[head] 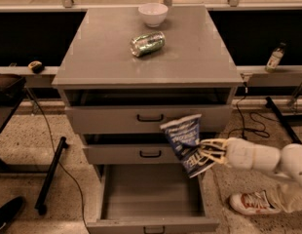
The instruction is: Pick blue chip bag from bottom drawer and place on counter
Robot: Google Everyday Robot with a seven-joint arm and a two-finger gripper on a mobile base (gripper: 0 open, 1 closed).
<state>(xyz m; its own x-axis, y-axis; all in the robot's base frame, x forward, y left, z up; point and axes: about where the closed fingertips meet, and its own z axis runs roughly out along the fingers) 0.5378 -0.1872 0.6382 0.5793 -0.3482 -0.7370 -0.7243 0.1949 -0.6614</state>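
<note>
The blue chip bag (186, 142) hangs upright in the air in front of the two upper drawers, at their right side. My gripper (205, 155) reaches in from the right on a white arm and is shut on the bag's lower right part. The bottom drawer (152, 220) is pulled open below the bag, and its flat grey floor is bare. The counter (102, 52) is the grey cabinet top above, well higher than the bag.
A crushed green-silver can (147, 43) lies at the counter's middle and a white bowl (153, 14) stands at its back edge. A shoe (252, 202) lies on the floor at the right, a black stand leg (51, 172) at the left. A small bottle (274, 57) stands at the far right.
</note>
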